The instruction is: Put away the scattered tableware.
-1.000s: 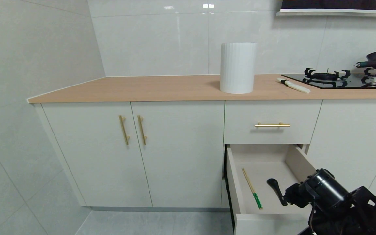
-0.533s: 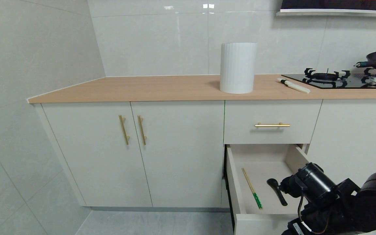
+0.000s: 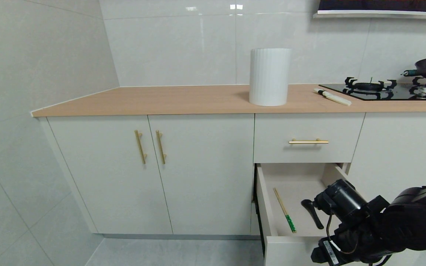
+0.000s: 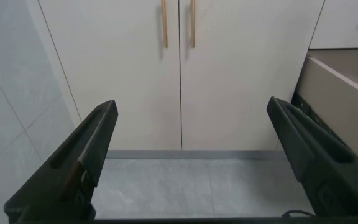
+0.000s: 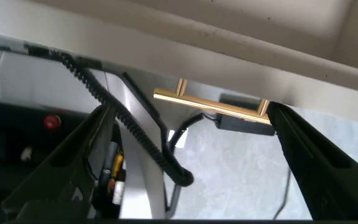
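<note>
**noob_q:** So where was the tableware sitting?

**me:** The pair of wooden chopsticks with green ends [image 3: 284, 211] lay flat in the open pale bottom drawer [image 3: 268, 207], close to its left wall. A black long-handled spoon [image 3: 313, 213] lay beside them, not touching. One pale cream utensil [image 3: 332, 96] lay up on the wood-look countertop [image 3: 161, 99], between the tall white ribbed canister [image 3: 269, 77] and the black glass gas hob [image 3: 383, 91].

**noob_q:** And your hands?

**me:** Both empty. My right gripper [image 5: 190, 115] was down in front of the drawer's face, fingers spread wide, with the slim brass bar handle [image 5: 213, 106] showing in the gap between them. I couldn't tell if anything touched it. My left gripper [image 4: 191, 109] was also spread wide. It hung low over the grey floor tiles [image 4: 185, 186], facing the pale double cupboard doors [image 4: 241, 74].
</note>
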### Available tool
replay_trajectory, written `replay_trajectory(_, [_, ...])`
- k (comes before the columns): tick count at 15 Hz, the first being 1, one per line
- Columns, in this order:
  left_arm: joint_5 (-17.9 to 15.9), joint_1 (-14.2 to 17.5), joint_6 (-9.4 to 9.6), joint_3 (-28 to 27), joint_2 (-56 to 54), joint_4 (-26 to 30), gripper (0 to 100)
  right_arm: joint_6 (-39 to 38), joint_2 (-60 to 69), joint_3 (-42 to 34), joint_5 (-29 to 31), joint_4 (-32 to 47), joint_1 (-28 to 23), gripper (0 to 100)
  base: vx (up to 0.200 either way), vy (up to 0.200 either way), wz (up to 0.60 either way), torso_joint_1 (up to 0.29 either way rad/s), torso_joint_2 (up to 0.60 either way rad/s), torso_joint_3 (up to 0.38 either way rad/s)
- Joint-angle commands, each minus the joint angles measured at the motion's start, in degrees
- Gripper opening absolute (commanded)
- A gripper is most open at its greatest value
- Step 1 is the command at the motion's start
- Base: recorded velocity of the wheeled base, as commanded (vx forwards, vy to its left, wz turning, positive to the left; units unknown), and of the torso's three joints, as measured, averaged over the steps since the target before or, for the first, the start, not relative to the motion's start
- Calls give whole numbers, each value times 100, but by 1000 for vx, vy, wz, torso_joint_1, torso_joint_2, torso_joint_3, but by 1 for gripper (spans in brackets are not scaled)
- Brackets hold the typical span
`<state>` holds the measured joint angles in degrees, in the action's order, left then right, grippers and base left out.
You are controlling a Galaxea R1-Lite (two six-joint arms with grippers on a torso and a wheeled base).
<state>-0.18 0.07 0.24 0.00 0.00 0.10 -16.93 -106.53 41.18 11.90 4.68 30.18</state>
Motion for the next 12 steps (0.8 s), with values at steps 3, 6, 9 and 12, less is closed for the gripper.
replay_trajectory(3, [1, 1, 2, 0, 0, -1, 100, -152, -210, 162, 49, -204, -197, 100, 0, 0, 0, 0, 0, 0])
replay_trajectory(6, [1, 1, 2, 0, 0, -1, 100, -196, -412, 197, 164, -626, -364, 100, 0, 0, 0, 0, 0, 0])
replay_trajectory(9, [1, 1, 2, 0, 0, -1, 100, -284, -693, 400, 234, -767, -619, 100, 0, 0, 0, 0, 0, 0])
replay_trajectory(12, [1, 1, 2, 0, 0, -1, 100, -407, -913, 646, 234, -811, -812, 100, 0, 0, 0, 0, 0, 0])
